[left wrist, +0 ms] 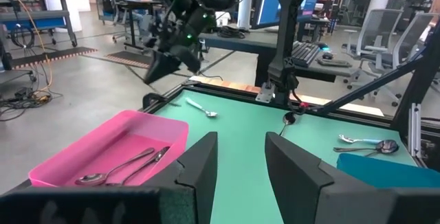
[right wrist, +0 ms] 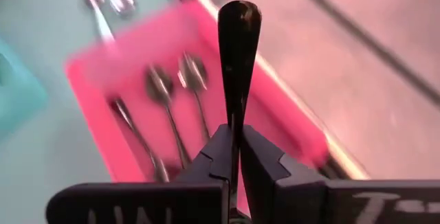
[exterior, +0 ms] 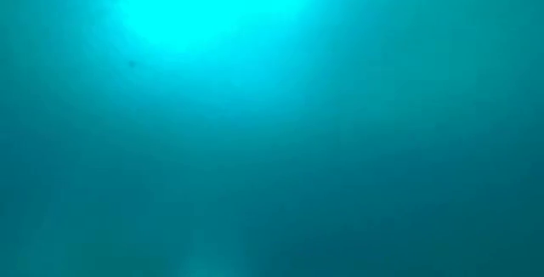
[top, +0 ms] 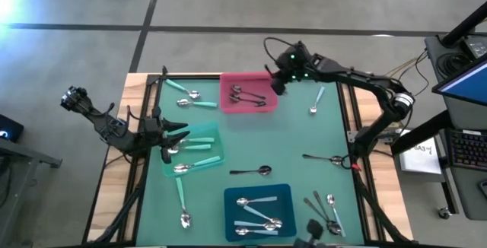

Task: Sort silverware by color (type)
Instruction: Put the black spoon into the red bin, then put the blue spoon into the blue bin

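Observation:
My right gripper (top: 277, 85) hangs over the far right corner of the pink tray (top: 262, 108), shut on a dark-handled spoon (right wrist: 238, 38). In the pink tray lie dark spoons (right wrist: 161, 86). My left gripper (left wrist: 240, 162) stands open at the table's left, over the green tray (top: 199, 164), which holds mint-handled spoons (top: 194, 143). The blue tray (top: 283, 196) holds pale-blue-handled spoons (top: 257, 202). Loose silverware lies on the mat: mint spoons (top: 186, 96), a pale blue one (top: 316, 102), dark ones (top: 255, 171). My right gripper pinches the dark spoon's handle (right wrist: 235, 124) between its two fingers. The handle lies along the fingers, and its broad rounded end (right wrist: 238, 18) sticks out past the fingertips. The spoon is lifted clear above the pink tray. Its bowl is hidden behind the fingers.
More loose spoons lie at the right (top: 327, 159), near right (top: 326, 210) and near left (top: 183, 202). A raised dark frame (top: 356, 111) runs round the green mat. The low view shows only a teal glow.

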{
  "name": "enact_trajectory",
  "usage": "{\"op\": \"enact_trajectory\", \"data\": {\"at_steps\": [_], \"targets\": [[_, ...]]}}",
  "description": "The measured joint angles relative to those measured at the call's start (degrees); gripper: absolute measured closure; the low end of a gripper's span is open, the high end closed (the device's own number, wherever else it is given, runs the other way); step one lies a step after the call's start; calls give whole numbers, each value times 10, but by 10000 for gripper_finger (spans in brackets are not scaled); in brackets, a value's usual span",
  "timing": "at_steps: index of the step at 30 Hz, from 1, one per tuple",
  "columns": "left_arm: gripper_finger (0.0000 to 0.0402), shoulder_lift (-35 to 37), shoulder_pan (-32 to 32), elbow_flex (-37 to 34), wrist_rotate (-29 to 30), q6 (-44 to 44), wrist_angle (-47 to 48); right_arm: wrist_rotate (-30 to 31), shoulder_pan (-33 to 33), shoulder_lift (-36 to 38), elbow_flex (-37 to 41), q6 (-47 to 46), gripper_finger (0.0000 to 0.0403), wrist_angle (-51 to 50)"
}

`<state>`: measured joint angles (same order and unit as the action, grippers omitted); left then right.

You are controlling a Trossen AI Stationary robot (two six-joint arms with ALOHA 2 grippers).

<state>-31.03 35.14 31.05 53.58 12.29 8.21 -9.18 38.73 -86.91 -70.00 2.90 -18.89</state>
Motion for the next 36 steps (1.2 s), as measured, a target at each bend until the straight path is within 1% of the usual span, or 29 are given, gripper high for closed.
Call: {"op": "enact_trajectory", "data": {"at_steps": [5, 9, 14, 22, 27, 31, 33, 36], "targets": [[295, 0, 0, 0, 0, 0, 2, -5, -33, -38, 0, 11, 394, 124], [295, 0, 0, 0, 0, 1, 9, -3, -46, -74, 0, 36, 394, 179], [295, 0, 0, 0, 0, 2, 9, -2, -46, -96, 0, 20, 381, 174], [295, 3, 0, 0, 0, 2, 19, 2, -41, -80, 1, 6, 328, 137], [295, 3, 0, 0, 0, 2, 19, 2, -41, -71, 1, -8, 288, 74], [295, 4, 0, 0, 0, 4, 19, 5, -38, -49, 1, -36, 268, -24], [295, 4, 0, 0, 0, 4, 19, 40, -38, -38, 1, -59, 264, -83], [295, 4, 0, 0, 0, 4, 20, 133, -36, -26, 0, -103, 266, -187]]}}
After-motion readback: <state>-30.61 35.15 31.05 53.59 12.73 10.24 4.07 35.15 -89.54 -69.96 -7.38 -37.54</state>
